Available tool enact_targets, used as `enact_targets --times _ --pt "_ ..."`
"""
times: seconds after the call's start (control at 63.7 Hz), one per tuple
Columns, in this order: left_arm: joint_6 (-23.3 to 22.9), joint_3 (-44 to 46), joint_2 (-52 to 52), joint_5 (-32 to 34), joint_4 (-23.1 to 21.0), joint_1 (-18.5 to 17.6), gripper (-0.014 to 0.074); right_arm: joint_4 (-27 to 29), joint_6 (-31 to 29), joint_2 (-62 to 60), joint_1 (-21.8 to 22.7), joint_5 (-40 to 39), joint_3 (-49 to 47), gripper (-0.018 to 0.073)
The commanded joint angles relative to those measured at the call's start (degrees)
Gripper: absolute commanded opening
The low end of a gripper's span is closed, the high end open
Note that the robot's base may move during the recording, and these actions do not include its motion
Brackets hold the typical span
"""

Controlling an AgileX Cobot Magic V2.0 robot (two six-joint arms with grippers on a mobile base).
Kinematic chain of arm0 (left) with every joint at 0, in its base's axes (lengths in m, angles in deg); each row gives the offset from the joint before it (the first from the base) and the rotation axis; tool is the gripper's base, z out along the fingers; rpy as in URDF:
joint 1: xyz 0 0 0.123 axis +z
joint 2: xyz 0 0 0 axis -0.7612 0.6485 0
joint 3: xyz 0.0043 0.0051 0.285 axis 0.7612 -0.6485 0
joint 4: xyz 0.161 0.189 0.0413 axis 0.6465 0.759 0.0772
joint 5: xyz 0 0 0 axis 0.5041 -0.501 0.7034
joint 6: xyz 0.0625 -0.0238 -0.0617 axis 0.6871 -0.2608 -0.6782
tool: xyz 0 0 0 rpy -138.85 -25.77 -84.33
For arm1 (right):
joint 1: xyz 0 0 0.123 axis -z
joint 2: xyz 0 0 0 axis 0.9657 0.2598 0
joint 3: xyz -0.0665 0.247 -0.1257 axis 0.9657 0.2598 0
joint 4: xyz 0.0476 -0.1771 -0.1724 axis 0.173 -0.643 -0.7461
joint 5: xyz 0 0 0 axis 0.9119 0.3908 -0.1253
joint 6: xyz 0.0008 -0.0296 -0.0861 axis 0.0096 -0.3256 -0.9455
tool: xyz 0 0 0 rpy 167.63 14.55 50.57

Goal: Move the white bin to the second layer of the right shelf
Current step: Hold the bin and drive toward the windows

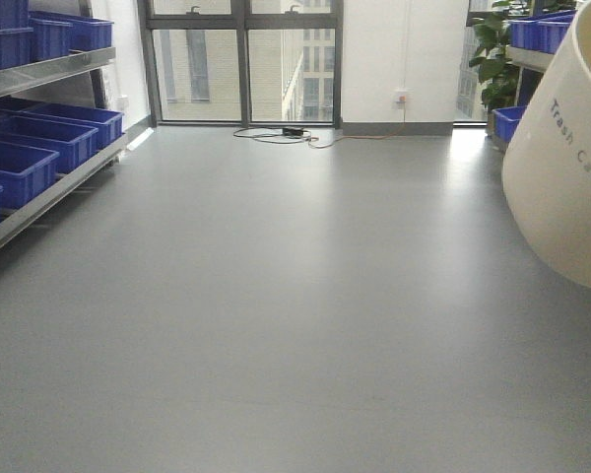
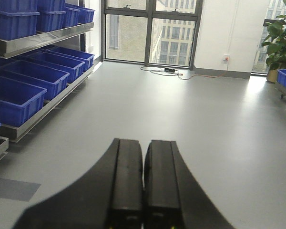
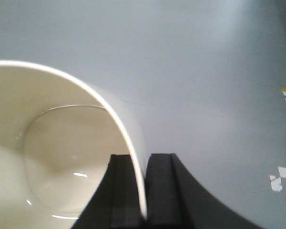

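The white bin (image 1: 561, 187) hangs tilted in the air at the right edge of the front view, with "Trash Can" lettering on its side. Looking through the right wrist view, my right gripper (image 3: 142, 155) is shut on the bin (image 3: 62, 143), one finger inside its rim and one outside, above the grey floor. My left gripper (image 2: 144, 140) is shut with nothing between its fingers and points across the open floor. Of the right shelf, only two levels with blue crates show behind the bin. I cannot tell which layers they are.
A steel rack (image 1: 49, 192) with several blue crates (image 1: 39, 148) runs along the left wall. Cables (image 1: 286, 133) lie under the far window. A plant (image 1: 492, 59) and a blue crate (image 1: 507, 120) stand at the far right. Tape scraps (image 3: 281, 171) mark the floor.
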Motion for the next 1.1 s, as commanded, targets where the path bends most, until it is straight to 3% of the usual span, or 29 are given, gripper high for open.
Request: enact_targets --times 0.0,1.083 --pt "-0.3 -1.6 -0.9 4.6 0.0 -0.4 0.0085 -0.2 0.2 -0.2 0.1 -5.1 -2.3 0.0055" --pt "-0.3 -1.6 -0.9 4.6 0.0 -0.4 0.0085 -0.2 0.2 -0.2 0.1 -5.1 -2.3 0.0055"
